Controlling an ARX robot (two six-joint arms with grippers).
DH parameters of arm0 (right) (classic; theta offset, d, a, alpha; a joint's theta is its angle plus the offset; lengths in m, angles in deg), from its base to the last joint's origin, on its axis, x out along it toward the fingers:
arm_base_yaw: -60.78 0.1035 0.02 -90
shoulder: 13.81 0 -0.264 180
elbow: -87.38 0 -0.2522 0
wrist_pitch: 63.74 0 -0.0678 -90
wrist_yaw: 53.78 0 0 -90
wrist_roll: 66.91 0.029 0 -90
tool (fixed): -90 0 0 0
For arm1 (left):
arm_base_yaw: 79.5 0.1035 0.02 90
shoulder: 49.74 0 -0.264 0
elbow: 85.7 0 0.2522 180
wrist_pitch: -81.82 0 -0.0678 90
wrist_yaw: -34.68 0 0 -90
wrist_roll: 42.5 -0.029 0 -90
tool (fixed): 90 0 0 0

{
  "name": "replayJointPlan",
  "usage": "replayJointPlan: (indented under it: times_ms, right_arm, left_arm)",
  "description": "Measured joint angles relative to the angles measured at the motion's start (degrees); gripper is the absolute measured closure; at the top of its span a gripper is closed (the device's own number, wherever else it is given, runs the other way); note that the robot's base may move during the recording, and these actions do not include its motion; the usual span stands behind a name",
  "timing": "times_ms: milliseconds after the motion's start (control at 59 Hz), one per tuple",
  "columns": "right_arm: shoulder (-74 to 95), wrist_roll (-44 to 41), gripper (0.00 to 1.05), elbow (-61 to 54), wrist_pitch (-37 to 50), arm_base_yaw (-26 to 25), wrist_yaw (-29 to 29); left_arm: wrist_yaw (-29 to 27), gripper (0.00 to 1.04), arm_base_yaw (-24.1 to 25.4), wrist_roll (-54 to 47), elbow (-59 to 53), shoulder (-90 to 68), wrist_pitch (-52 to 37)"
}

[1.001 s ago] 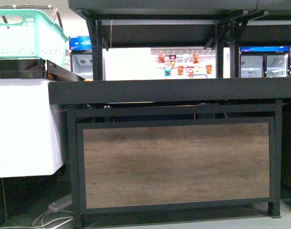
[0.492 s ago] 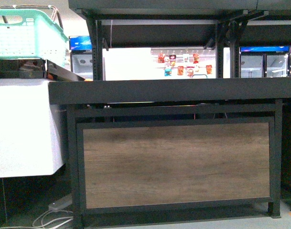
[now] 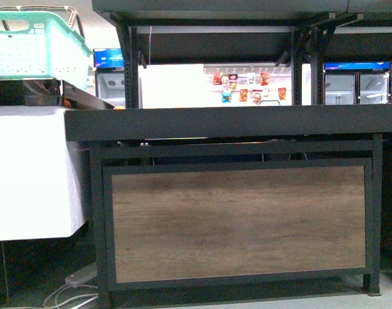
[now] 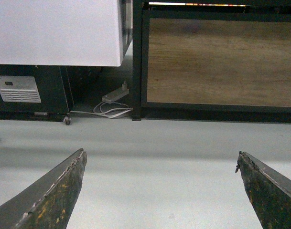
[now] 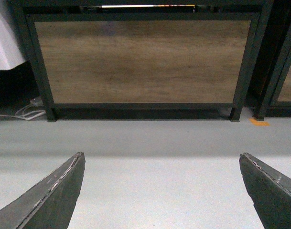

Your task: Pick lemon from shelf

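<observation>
Since lemon not visible on shelf [image 3: 234, 122] deck, judged light, firm, slick-skinned; grip across narrow middle. Left gripper [image 4: 159, 155], right gripper [image 5: 162, 155]: fingers [image 4: 49, 200] wide, empty.

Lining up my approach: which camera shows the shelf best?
Front view: the shelf shows its deck edge, posts and wood panel. Both wrist views catch only the wood panel and legs. The deck top is hidden in all.

Dark, wedge-shaped gripper fingers
The left gripper [image 4: 160, 153] has blackish tapered fingers [image 4: 49, 200] flecked with yellow scuffs; the right gripper [image 5: 161, 154] has matching fingers [image 5: 45, 200] with pale, chipped edges.
</observation>
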Motion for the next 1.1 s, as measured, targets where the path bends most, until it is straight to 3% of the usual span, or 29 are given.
replayJointPlan:
  times_ms: [1102]
  right_arm:
    - [0.0,0.0,0.07,0.0,0.0,0.0,0.1]
  left_arm:
    - [0.0,0.08,0.0,0.0,0.0,0.0,0.0]
